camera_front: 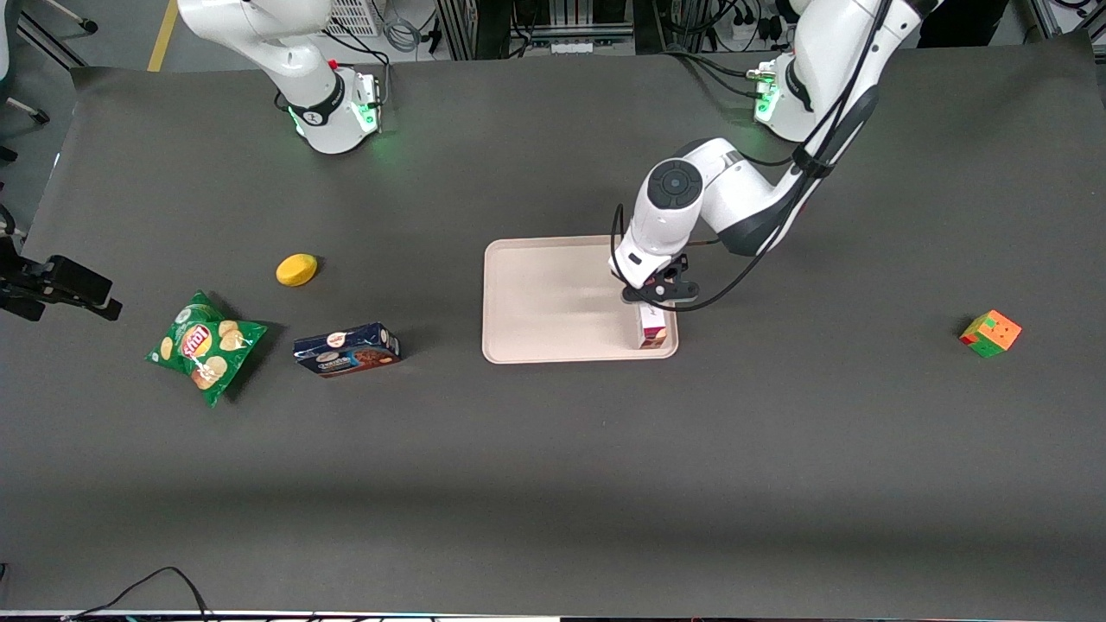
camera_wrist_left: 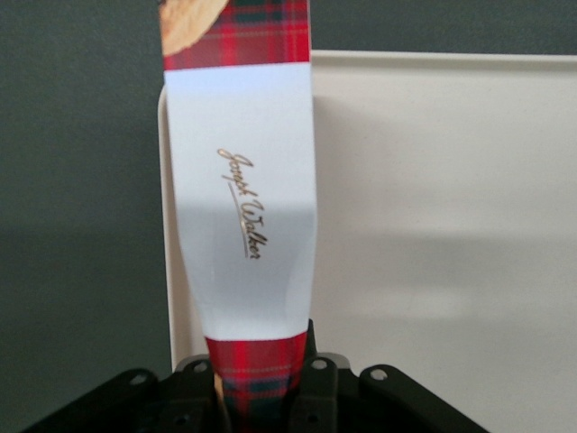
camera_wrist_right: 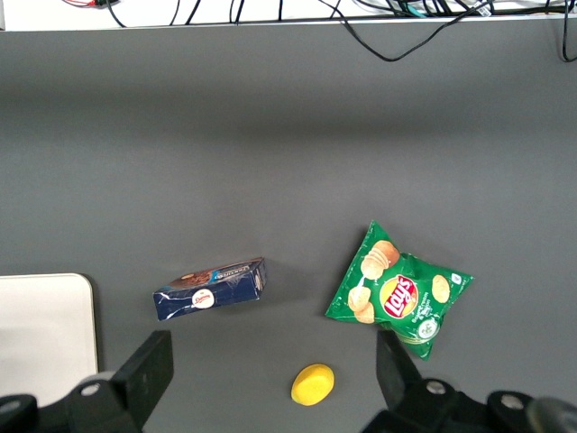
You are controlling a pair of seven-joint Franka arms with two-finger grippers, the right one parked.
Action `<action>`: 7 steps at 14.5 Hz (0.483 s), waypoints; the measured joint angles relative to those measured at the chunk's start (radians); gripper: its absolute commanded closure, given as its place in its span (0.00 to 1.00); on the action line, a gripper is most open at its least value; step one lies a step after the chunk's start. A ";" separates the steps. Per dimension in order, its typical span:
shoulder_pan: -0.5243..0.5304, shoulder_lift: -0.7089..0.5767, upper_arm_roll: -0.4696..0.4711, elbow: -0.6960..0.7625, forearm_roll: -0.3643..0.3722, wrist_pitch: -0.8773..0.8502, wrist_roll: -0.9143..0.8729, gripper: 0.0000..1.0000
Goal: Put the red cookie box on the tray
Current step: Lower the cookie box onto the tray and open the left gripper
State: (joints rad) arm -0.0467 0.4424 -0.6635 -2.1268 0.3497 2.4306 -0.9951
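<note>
The red cookie box [camera_front: 654, 331] lies lengthwise front to back over the corner of the tray [camera_front: 553, 302] that is nearest the front camera, on the working arm's side. My left gripper [camera_front: 654, 302] is shut on the box, directly above that corner. In the left wrist view the plaid box with its white label panel [camera_wrist_left: 242, 207] runs from between the black fingers [camera_wrist_left: 317, 388] out over the tray [camera_wrist_left: 433, 225], close to the rim. Whether the box rests on the tray I cannot tell.
Toward the parked arm's end of the table lie a dark blue cookie box [camera_front: 346, 350], a green chip bag [camera_front: 206, 345] and a yellow round object [camera_front: 296, 269]. A coloured cube [camera_front: 990, 333] sits toward the working arm's end.
</note>
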 measured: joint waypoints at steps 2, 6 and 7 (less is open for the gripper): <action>-0.001 0.010 0.000 0.000 0.014 0.001 -0.007 0.66; -0.001 0.012 -0.001 0.000 0.030 0.002 -0.017 0.42; -0.001 0.013 -0.002 0.000 0.032 0.005 -0.019 0.34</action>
State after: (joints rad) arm -0.0480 0.4551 -0.6654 -2.1267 0.3814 2.4358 -1.0136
